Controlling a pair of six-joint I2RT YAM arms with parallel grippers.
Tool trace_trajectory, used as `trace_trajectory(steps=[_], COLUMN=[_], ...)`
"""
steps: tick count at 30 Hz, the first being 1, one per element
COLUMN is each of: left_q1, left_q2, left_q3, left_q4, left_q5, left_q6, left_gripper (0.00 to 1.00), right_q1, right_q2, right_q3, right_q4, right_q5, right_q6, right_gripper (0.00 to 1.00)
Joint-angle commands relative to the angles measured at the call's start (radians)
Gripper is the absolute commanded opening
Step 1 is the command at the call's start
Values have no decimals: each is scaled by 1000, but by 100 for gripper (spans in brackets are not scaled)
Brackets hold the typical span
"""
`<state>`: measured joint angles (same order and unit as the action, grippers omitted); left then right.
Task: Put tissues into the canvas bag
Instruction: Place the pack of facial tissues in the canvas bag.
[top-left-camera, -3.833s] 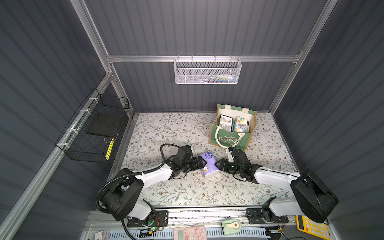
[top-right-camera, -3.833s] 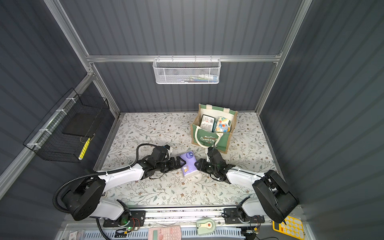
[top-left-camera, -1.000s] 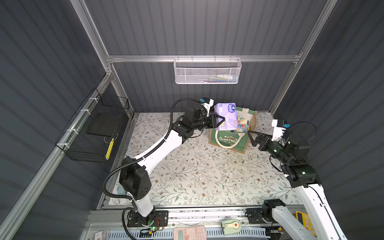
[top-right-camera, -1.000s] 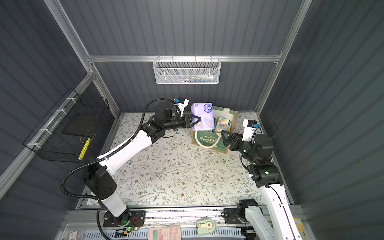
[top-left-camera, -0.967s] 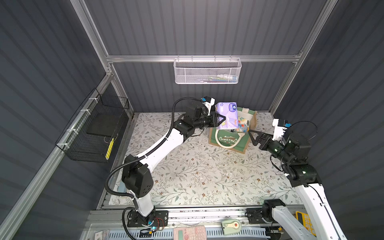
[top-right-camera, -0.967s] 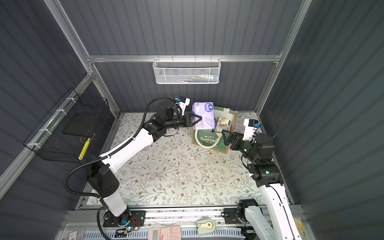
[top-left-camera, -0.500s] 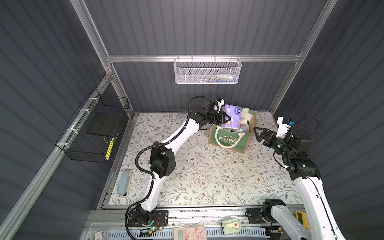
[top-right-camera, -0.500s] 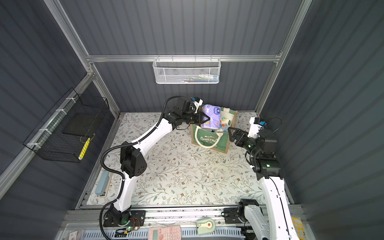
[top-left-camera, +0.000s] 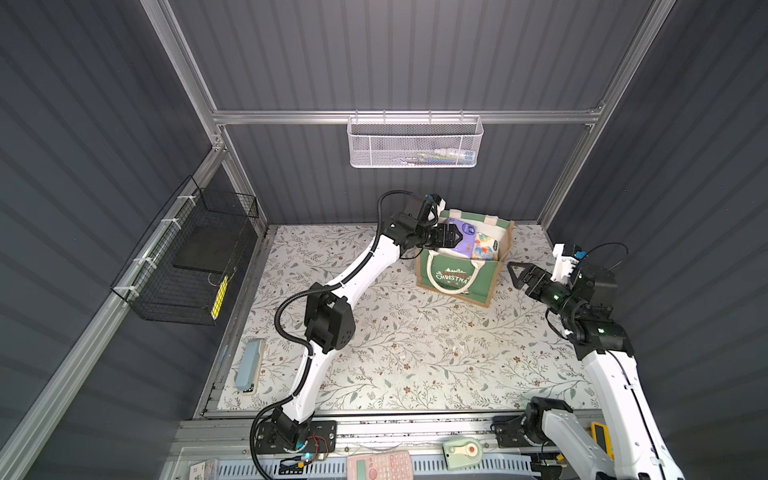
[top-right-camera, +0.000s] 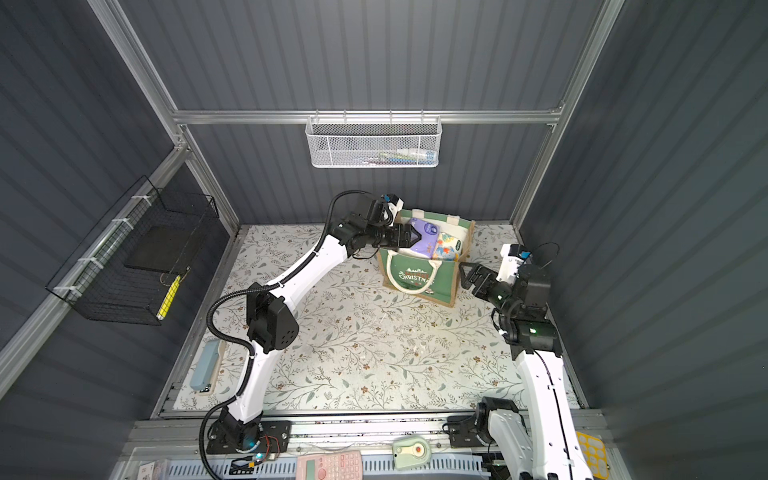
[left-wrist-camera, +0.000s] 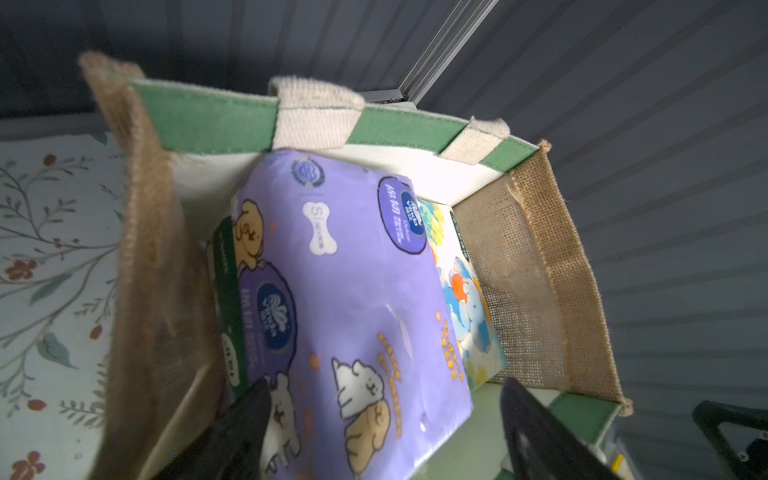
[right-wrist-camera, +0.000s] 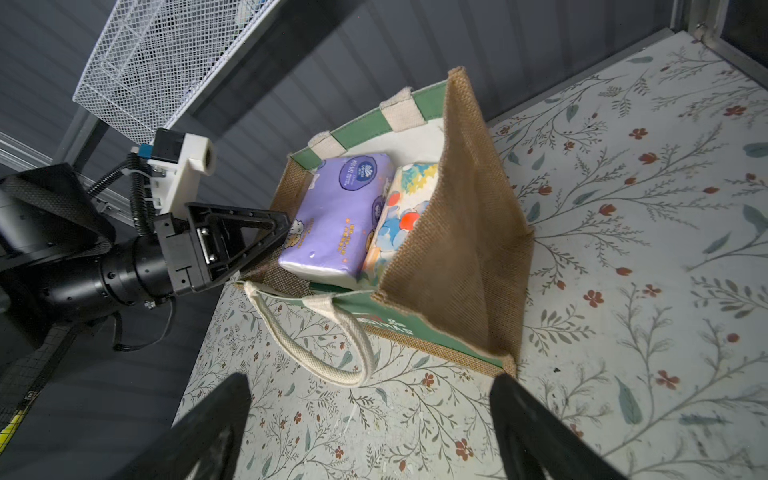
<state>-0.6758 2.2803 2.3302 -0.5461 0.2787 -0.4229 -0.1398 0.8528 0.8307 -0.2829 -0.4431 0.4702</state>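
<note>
The canvas bag stands upright at the back right of the floral table, mouth open. A purple tissue pack lies slanted in it, over a dark green pack and next to a cartoon pack. My left gripper is open at the bag's left rim, its jaws astride the purple pack's near end. My right gripper hangs open and empty right of the bag. A light blue pack lies at the table's left edge.
A white mesh basket hangs on the back wall above the bag. A black wire basket hangs on the left wall. A pink calculator and a yellow one lie below the front rail.
The left gripper carried the purple pack over the bag, lowered it in and opened its jaws. The right gripper opened wider and rose, moving to the right of the bag.
</note>
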Motion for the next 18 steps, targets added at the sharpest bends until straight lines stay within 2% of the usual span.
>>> trace_trajectory(steps=[1, 3, 10, 13, 18], left_q1=[4, 4, -7, -7, -4], left_q2=[-104, -151, -367, -497, -748], left_q3=[23, -2, -186, -358, -778], left_q4=[0, 14, 77, 140, 298], left_q5=[-84, -121, -303, -383, -613], left_q6=[59, 84, 185, 229, 280], left_gripper=[100, 100, 100, 100, 100], right_q1=[-17, -25, -35, -34, -34], right_q2=[0, -1, -35, -46, -64], right_q3=[-23, -33, -96, -142, -299], right_q4=[18, 19, 73, 110, 292], right_q5=[18, 27, 97, 189, 307], right_q6=[-34, -43, -121, -162, -207], right_gripper=[95, 99, 99, 99, 99])
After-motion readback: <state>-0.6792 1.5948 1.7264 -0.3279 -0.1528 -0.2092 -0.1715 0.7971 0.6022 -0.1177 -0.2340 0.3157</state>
